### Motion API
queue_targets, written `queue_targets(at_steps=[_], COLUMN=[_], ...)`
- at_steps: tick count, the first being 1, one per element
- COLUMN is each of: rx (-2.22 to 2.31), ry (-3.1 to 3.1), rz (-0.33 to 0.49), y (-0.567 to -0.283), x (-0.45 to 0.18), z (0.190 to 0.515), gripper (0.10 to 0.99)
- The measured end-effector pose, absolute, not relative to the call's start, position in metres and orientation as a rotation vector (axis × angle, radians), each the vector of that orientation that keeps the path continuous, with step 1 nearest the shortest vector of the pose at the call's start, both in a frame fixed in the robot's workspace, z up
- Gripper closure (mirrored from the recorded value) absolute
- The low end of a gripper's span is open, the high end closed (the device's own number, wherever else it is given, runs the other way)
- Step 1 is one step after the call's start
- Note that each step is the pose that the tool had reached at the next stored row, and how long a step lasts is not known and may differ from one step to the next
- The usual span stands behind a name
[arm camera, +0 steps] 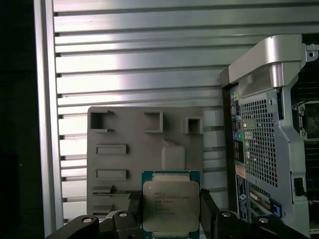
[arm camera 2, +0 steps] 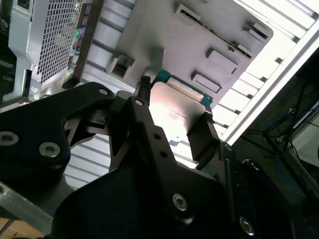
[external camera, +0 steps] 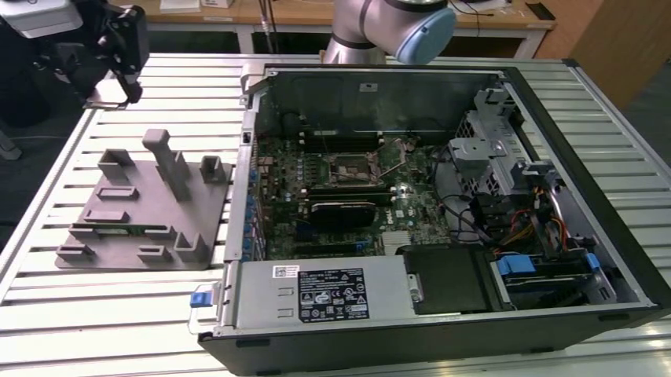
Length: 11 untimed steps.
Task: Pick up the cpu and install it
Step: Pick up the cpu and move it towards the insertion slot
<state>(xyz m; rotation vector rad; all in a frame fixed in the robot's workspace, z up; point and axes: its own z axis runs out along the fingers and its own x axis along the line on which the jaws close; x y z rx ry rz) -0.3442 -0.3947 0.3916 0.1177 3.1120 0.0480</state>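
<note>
**Trainee:** Where is the cpu?

**Operator:** I hold it in the gripper. The fingers are clamped on two opposite edges, with the silver top facing the first wrist view. It hangs clear of the grey fixture plate, outside the open computer case and well apart from the socket.

**Trainee:** What is the hazard?

**Operator:** I judge the edge hold slim. A slip could drop the chip onto the slatted table. A tilt could bring it to the socket skewed and damage the contacts.
</note>
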Motion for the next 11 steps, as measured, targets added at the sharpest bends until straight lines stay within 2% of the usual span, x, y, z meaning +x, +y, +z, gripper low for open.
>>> queue_targets(at_steps=[11], rx=[0.118], ry=[3.112], rz=[0.048], y=[-0.395], x=[-0.325], z=[0.392], gripper=[0.541])
